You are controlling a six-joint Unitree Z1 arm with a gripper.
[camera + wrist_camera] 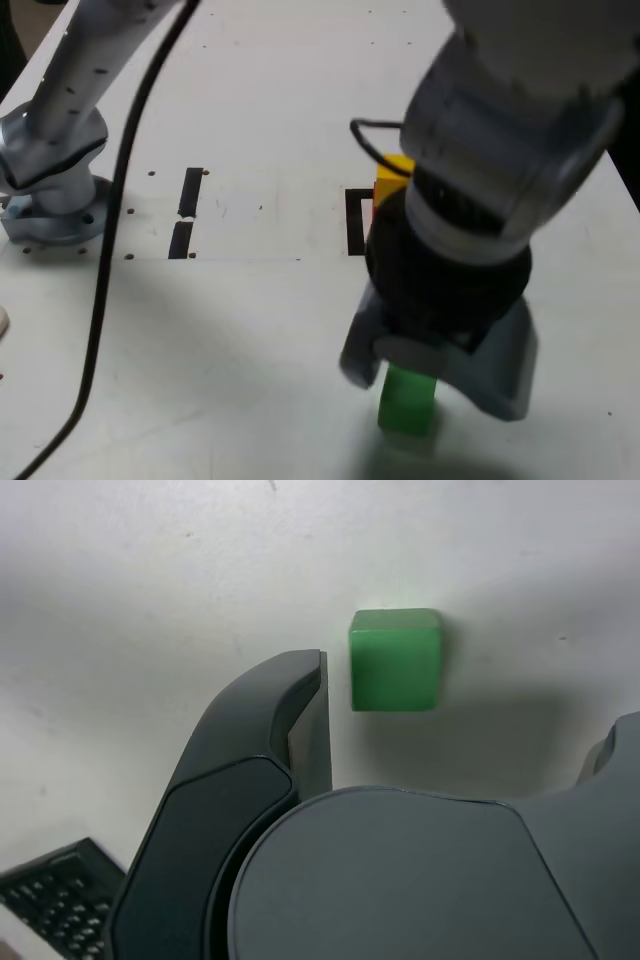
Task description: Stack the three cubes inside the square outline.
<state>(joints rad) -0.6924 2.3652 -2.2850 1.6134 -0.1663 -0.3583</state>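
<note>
The green cube (407, 402) (395, 660) sits on the white table near the front edge in the exterior view. My gripper (430, 378) (470, 720) is open and held above it, with a gap to the cube. The wrist view shows the cube just beyond the fingertips, touched by neither. Behind the arm, the yellow cube (392, 176) peeks out above a thin red sliver of the red cube (371, 212). It stands at the square outline (354, 222), of which only the black left part shows. The arm hides the rest of that stack.
Two short black tape strips (192, 190) (181, 240) lie at the exterior view's left of centre. The arm's base (50, 205) is bolted at the far left, with a black cable (108, 260) trailing across the table. A dark keyboard corner (60, 905) shows in the wrist view.
</note>
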